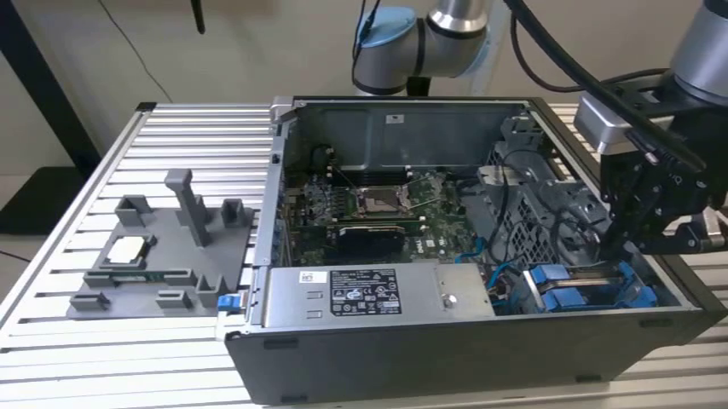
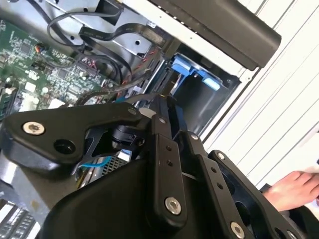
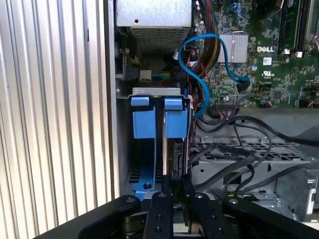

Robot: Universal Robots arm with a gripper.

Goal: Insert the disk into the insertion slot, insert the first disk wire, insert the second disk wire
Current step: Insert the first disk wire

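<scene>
The disk [image 3: 175, 152] stands on edge deep in the insertion slot [image 3: 145, 181], its blue carrier tab [image 3: 175, 117] next to a second blue tab [image 3: 144, 117]. My gripper [image 3: 178, 183] sits right at the disk's near end, and its fingers look shut on a black wire's end. In the exterior view my gripper [image 1: 615, 256] hangs over the blue-railed insertion slot [image 1: 592, 290] in the case's near right corner. A loose blue wire [image 3: 199, 74] loops beside the slot, and black wires [image 3: 234, 149] lie over the perforated cage. The gripper's linkage [image 2: 154, 112] hides its fingertips in the second wrist view.
The silver power supply box [image 1: 364, 294] lies along the case's front wall, left of the slot. The motherboard [image 1: 376, 204] fills the case floor. A grey fixture tray [image 1: 159, 256] sits on the slatted table at the exterior view's left. A person's hand [image 2: 294, 189] rests outside the case.
</scene>
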